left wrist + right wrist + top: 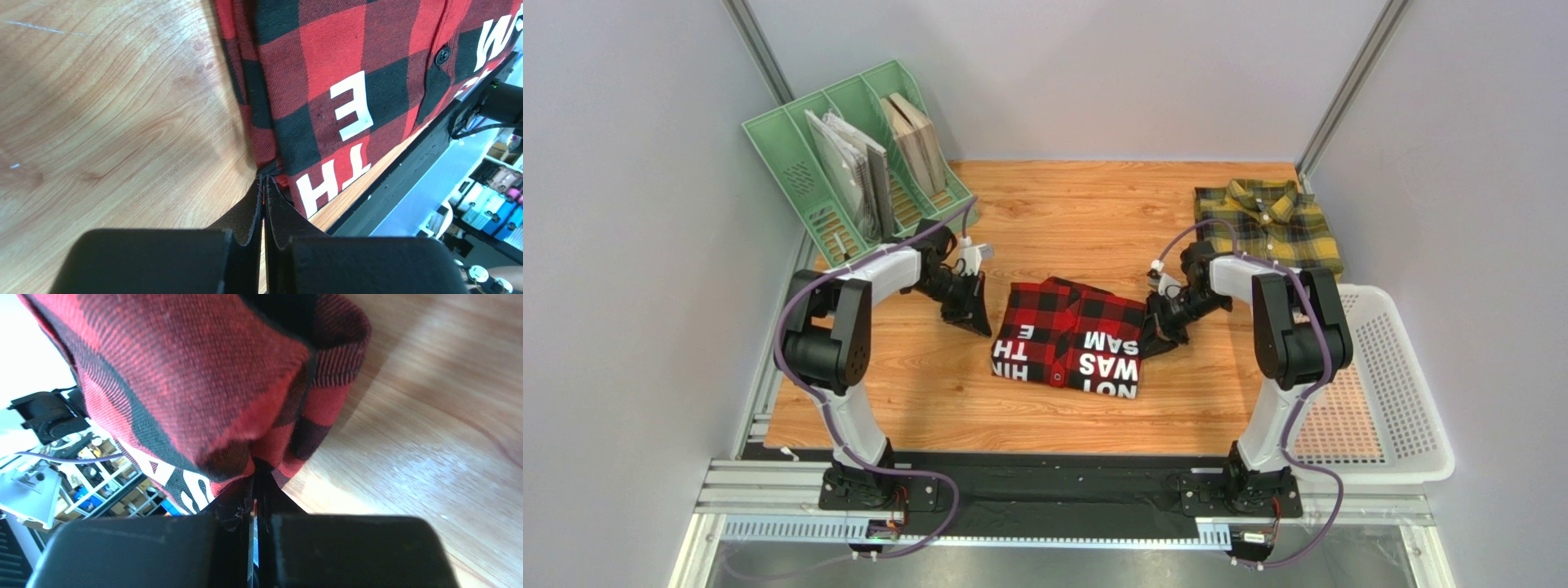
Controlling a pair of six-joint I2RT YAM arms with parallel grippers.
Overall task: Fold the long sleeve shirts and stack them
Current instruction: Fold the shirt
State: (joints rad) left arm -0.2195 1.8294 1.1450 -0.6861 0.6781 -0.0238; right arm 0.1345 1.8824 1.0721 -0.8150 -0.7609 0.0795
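While yellow shirt [1269, 223] sits folded upper right, left gripper [264, 179] and right gripper [255, 465] pinch folded red shirt [1069, 337] (stacking pending).

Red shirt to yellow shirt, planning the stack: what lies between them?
Only the right arm, over bare wooden table, in the top view.

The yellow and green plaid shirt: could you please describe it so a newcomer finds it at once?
On the wooden tabletop, look to the far right corner, beyond the white plastic basket. The yellow and green plaid shirt lies folded there, collar showing. Unlike the central red and black plaid shirt, it carries no white letters.
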